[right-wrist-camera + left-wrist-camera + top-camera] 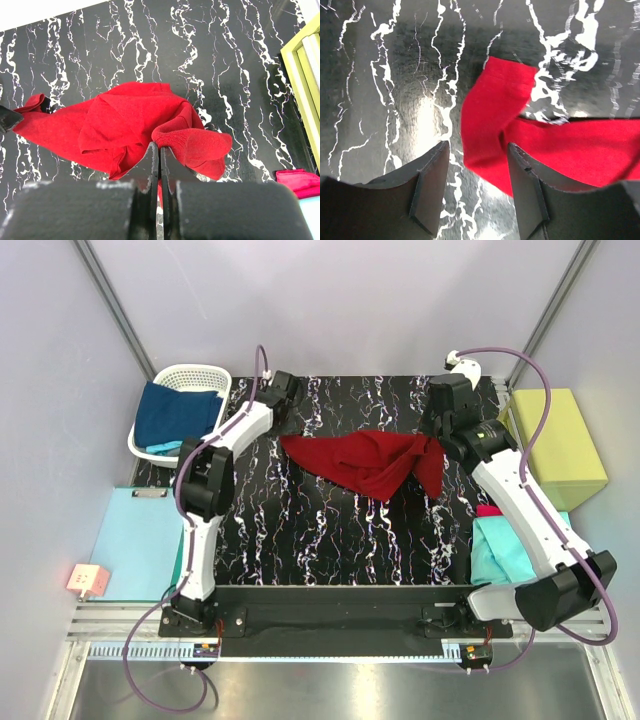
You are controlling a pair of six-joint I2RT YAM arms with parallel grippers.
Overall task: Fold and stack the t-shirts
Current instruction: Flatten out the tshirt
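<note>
A dark red t-shirt (368, 462) lies crumpled on the black marbled table (330, 530). My right gripper (438, 438) is shut on its ribbed edge (192, 140) and holds that right end raised; the jaws are pressed together in the right wrist view (160, 148). My left gripper (284, 418) is open at the shirt's left corner; in the left wrist view the red cloth (490, 115) reaches into the gap between the fingers (477, 155), not clamped. A navy t-shirt (175, 412) fills a basket. Teal (500, 552) and magenta (488, 510) t-shirts lie at the right under my right arm.
A white basket (190, 373) stands at the back left. A yellow-green box (555, 445) stands at the right, also in the right wrist view (306, 75). A pale-blue sheet (135, 540) lies at the left with a small pink object (87, 580).
</note>
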